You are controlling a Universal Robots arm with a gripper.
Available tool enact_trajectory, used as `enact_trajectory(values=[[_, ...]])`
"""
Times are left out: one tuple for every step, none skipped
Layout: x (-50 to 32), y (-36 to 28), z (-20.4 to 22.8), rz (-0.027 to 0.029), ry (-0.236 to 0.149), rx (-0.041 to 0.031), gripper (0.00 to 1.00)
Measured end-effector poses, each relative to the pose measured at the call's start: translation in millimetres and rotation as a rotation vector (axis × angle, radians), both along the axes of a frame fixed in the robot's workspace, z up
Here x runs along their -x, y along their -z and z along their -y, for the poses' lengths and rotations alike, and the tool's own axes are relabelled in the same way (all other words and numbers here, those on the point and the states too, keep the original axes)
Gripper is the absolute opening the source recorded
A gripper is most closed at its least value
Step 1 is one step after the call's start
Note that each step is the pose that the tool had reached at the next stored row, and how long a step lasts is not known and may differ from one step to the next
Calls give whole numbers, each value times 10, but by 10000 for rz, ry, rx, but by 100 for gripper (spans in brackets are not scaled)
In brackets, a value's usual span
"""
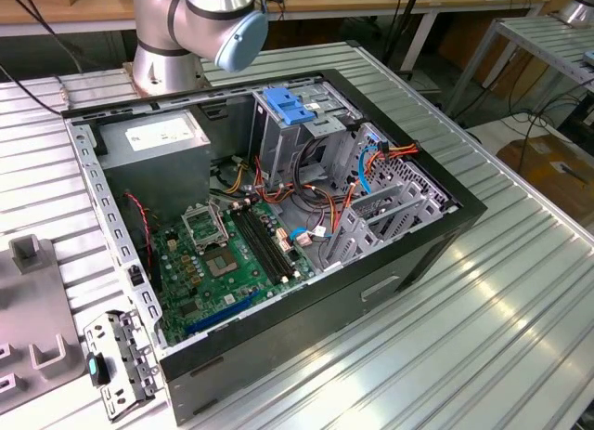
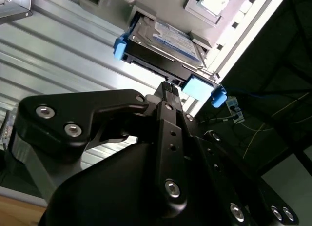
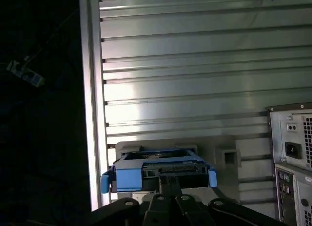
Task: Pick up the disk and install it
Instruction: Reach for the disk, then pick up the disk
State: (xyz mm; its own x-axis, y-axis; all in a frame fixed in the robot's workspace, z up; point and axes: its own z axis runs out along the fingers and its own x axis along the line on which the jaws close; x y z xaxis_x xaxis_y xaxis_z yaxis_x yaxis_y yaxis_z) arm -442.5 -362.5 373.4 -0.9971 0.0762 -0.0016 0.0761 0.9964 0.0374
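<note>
Disk (image 3: pixel 158 170): seated in grey holder (image 3: pixel 225 155) at the tabletop (image 3: pixel 195 65) edge, not yet lifted or installed. Pincer (image 2: pixel 168 88) just beside its near end; it is closed.

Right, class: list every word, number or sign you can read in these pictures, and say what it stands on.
None can be read.
Flat silver hard drive with blue rails: white-and-blue label, print blurred.
Grey power-supply box: white label, print too small.
Green motherboard: markings too small.
</note>
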Motion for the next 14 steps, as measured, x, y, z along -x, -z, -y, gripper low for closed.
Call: enact_trajectory(values=[[82,2,0,0,1,0,11],[152,4,0,0,1,0,11],[219,6,0,-1,0,0,11],[236,5,0,-2,1,1,11],[237,6,0,-2,1,0,11],[237,6,0,-2,0,0,11],[237,6,0,-1,0,0,11],[238,5,0,-2,-1,0,11],[242,6,0,-1,0,0,11],[247,6,0,-1,0,0,11],[247,6,0,-2,0,0,11],[248,6,0,-2,0,0,11],[248,6,0,-2,0,0,11],[249,6,0,-1,0,0,11]])
